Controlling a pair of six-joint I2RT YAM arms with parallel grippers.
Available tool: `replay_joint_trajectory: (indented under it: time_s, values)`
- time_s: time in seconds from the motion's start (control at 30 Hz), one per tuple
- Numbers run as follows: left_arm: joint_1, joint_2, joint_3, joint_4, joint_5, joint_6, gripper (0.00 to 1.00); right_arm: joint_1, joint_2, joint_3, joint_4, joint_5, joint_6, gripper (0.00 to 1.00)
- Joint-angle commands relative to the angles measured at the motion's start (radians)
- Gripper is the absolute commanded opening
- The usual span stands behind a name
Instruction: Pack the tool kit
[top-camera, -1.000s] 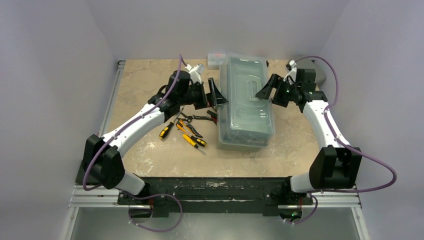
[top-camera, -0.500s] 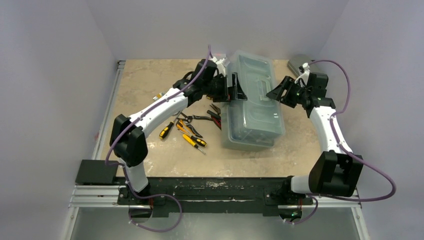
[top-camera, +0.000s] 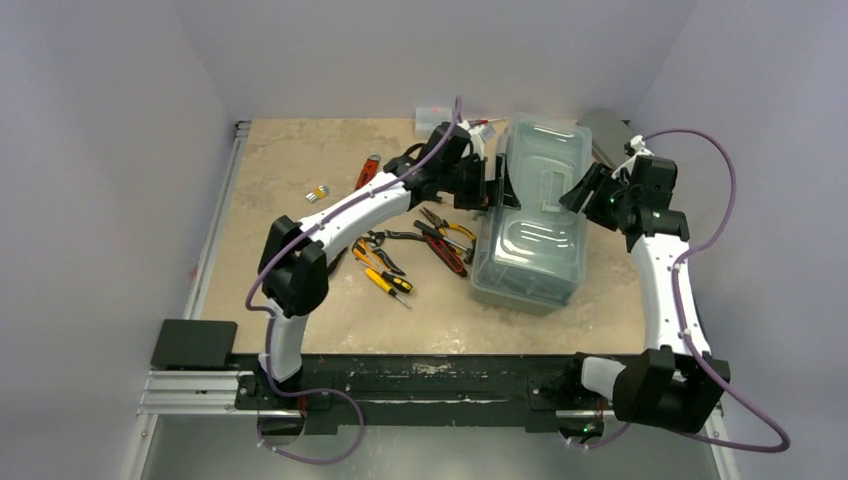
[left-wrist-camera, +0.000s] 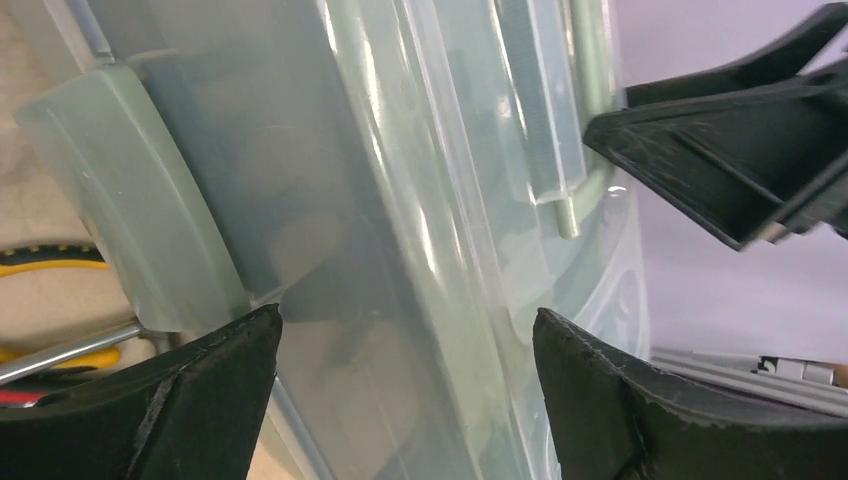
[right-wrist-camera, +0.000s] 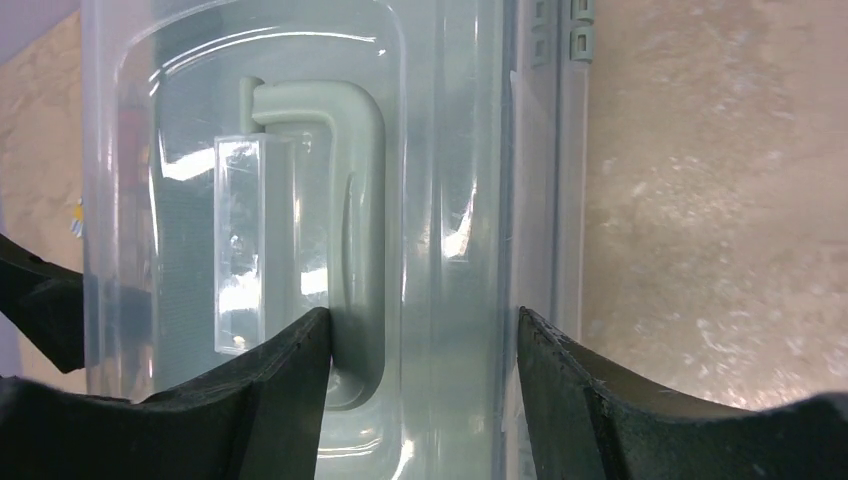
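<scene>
Sage-green toolbox (top-camera: 530, 240), yellow-handled screwdrivers (top-camera: 385, 281)

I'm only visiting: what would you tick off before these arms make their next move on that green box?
1. Toolbox lid open for packing: not ok, it is shut.
2. Pliers and screwdrivers inside: not ok, loose on the table.
3. Left gripper free: ok, jaws apart at the box's side.
4. Right gripper free: not ok, jaws clamped on the box's edge.
5. Latch released: cannot tell.

left arm (top-camera: 345, 212), right arm (top-camera: 668, 275): white links, black joints | cables (top-camera: 734, 190): purple | jaws: black, wedge-shaped
</scene>
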Motion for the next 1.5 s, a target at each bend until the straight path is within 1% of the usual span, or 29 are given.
replay_joint_trajectory:
  time_s: [0.0,0.13,0.27,0.3,0.37,0.5,0.7,0.8,0.87,0.93,1.07,1.13,1.27,1.4,1.47]
  values:
    - [-0.069,0.087,0.081,-0.034,0.061,-0.004,0.91,-0.006,-0.085,0.051,-0.007,0.104,0.026,0.35]
    - [-0.109,0.1,0.09,-0.029,0.056,-0.015,0.91,-0.017,-0.023,0.083,-0.004,0.065,0.024,0.36]
    - [-0.113,0.058,0.016,0.008,0.04,-0.029,0.91,-0.019,0.043,0.114,0.011,-0.025,0.019,0.39]
    - [-0.106,0.04,-0.008,0.015,0.03,-0.027,0.91,-0.018,0.057,0.117,0.015,-0.046,0.009,0.41]
    - [-0.079,-0.004,-0.068,0.034,0.023,-0.024,0.91,-0.017,0.086,0.127,0.007,-0.048,0.006,0.45]
    - [-0.017,-0.087,-0.126,0.045,0.031,-0.013,0.94,-0.008,0.154,0.157,0.014,-0.113,0.002,0.5]
    - [0.074,-0.23,-0.243,0.078,0.021,-0.005,1.0,0.052,0.236,0.23,0.02,-0.078,0.016,0.59]
    - [0.102,-0.29,-0.307,0.081,-0.017,-0.001,1.0,0.063,0.269,0.273,-0.003,-0.072,0.006,0.64]
    - [0.118,-0.314,-0.371,0.122,-0.027,-0.032,1.0,0.065,0.265,0.28,-0.004,-0.06,0.007,0.7]
    - [0.131,-0.319,-0.447,0.211,-0.002,-0.085,1.0,0.065,0.249,0.274,0.003,-0.048,0.01,0.72]
    - [0.153,-0.258,-0.537,0.417,0.102,-0.193,1.0,0.065,0.231,0.248,0.025,-0.065,0.013,0.7]
    - [0.154,-0.23,-0.558,0.495,0.114,-0.231,1.0,0.065,0.222,0.23,0.037,-0.081,0.019,0.69]
    - [0.154,-0.185,-0.567,0.587,0.114,-0.283,0.99,0.065,0.205,0.195,0.062,-0.104,0.031,0.69]
    - [0.155,-0.114,-0.543,0.655,0.167,-0.332,0.92,0.066,0.185,0.174,0.072,-0.121,0.036,0.64]
    - [0.156,-0.093,-0.538,0.66,0.161,-0.342,0.91,0.066,0.172,0.159,0.082,-0.125,0.044,0.63]
